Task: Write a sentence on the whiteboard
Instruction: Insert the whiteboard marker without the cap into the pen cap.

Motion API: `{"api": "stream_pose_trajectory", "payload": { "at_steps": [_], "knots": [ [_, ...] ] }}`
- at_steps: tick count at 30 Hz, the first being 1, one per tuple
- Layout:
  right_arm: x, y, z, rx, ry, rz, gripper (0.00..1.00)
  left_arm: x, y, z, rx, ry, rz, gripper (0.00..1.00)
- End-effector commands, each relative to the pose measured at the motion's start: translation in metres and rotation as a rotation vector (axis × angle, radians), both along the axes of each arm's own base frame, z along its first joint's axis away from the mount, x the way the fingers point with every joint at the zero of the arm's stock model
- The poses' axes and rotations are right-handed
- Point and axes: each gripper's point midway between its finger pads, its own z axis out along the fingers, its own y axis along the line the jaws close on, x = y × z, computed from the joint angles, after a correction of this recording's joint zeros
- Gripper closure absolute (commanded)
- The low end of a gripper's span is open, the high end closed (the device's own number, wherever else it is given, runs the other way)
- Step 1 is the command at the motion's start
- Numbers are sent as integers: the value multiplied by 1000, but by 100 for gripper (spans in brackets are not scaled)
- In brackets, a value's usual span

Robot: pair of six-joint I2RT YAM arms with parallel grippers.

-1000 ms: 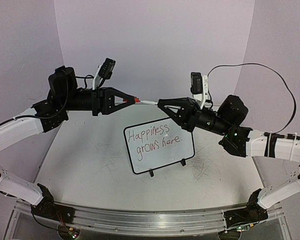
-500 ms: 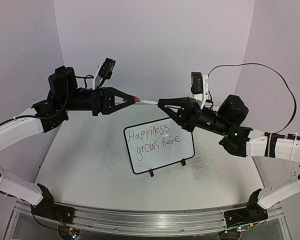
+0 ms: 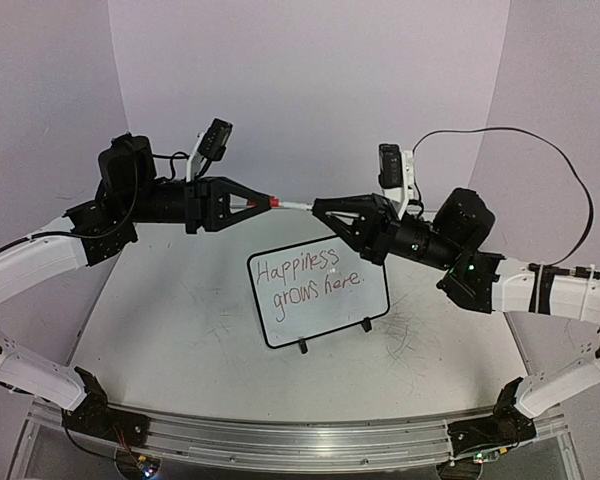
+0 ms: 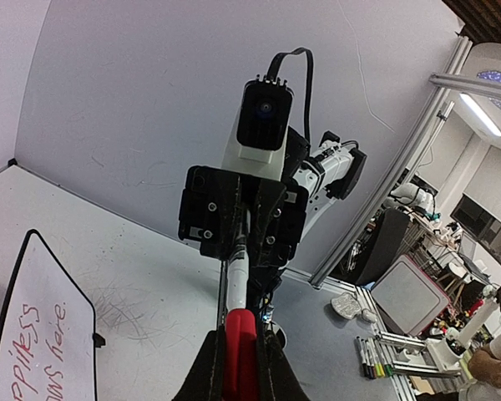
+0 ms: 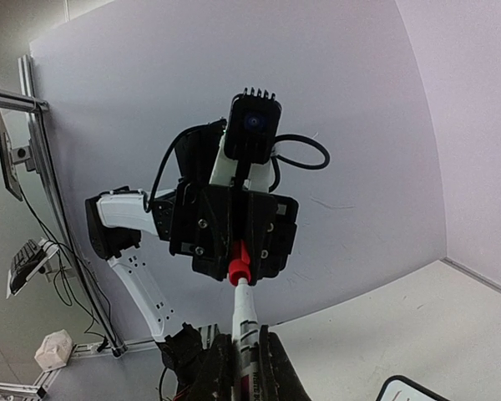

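Note:
The whiteboard (image 3: 318, 290) stands on small black feet at the table's middle, with the sentence (image 3: 309, 275) "Happiness grows here." in red on two lines. Its edge shows in the left wrist view (image 4: 42, 334). Above it the two arms meet tip to tip. My left gripper (image 3: 268, 201) is shut on the marker's red cap (image 4: 240, 351). My right gripper (image 3: 320, 207) is shut on the white marker body (image 5: 245, 330). The cap (image 5: 240, 266) sits on the marker's tip, and the marker (image 3: 292, 204) spans the gap between the grippers.
The grey table top (image 3: 170, 330) bears faint scribble marks. A purple backdrop wall (image 3: 310, 80) closes the back and sides. A black cable (image 3: 540, 150) loops over the right arm. Several markers (image 4: 376, 355) lie beyond the table in the left wrist view.
The two grippers have closed in slightly, so the white marker stretch between them is a bit shorter. The whiteboard has not moved.

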Motion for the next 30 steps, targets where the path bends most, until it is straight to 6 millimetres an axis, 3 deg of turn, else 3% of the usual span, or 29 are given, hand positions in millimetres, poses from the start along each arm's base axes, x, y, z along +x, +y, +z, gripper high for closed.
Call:
{"api": "stream_pose_trajectory", "payload": {
  "at_steps": [1,6,12,16,20,23,26,30],
  "knots": [
    [-7,13,22,54,-29,54,100,-5,0,9,-29,-30,-16,100],
    [-4,25,25,71,14,102,100,-6,1,10,-30,-38,-17,100],
    [1,56,8,3,168,240,100,-4,0,13,-37,-87,-7,100],
    [1,82,-6,-87,318,386,100,9,-10,0,8,-93,17,100],
    [-8,100,-6,-112,411,475,100,19,-17,-4,21,-107,44,100],
    [-16,116,-5,-146,320,422,100,22,-19,-6,25,-104,55,100],
    [-12,134,-20,-244,186,296,100,17,-23,-8,29,-94,28,100],
    [-28,142,-25,-262,134,408,100,10,-25,-15,40,-70,-3,100]
  ]
}}
